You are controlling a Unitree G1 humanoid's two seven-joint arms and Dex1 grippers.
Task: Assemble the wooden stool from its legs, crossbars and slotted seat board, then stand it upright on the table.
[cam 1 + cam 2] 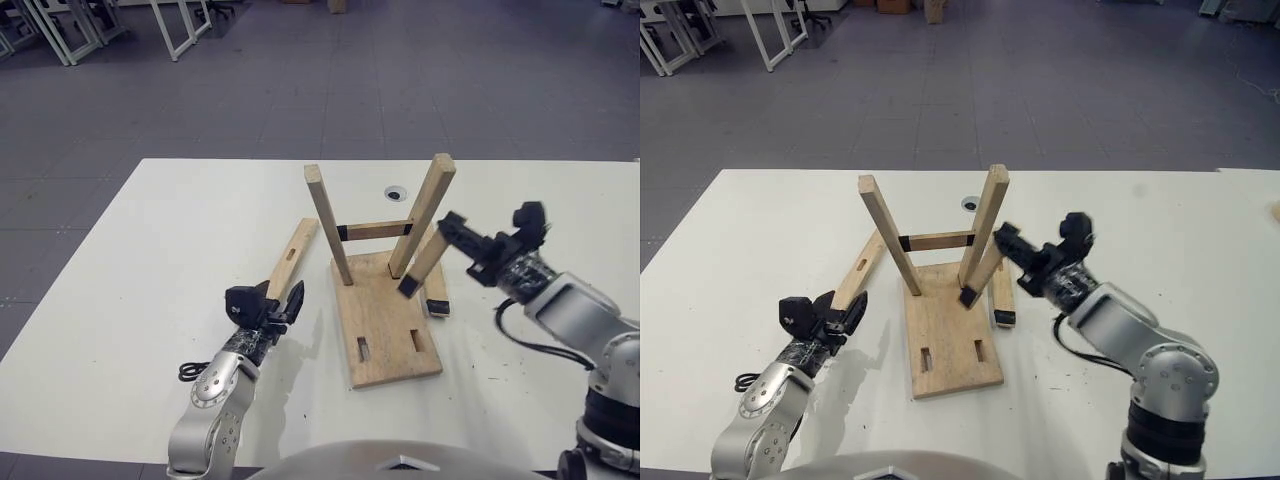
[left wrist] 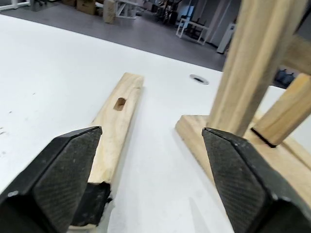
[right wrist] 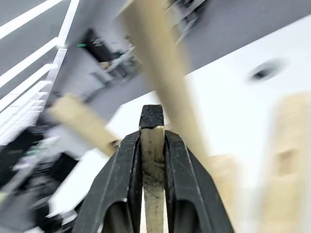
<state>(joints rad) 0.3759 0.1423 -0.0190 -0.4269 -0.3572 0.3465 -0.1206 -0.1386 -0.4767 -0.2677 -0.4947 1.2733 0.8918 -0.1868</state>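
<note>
Pale wood, stiff and probably light, forms the black-tipped stool crossbar [image 1: 425,262] tilted over the far right of the slotted seat board [image 1: 385,340] on the white table [image 1: 150,260], its flat faces clamped near the top by the right end effector [image 1: 455,236]; the left end effector [image 1: 283,302] gapes empty.

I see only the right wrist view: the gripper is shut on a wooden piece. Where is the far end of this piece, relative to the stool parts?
Observer: The held piece is tilted, its black end low over the seat board, beside the right upright leg.
Operator: And what about the left arm?
Observer: The left gripper is open, low over the table, next to a loose leg lying left of the board.
</note>
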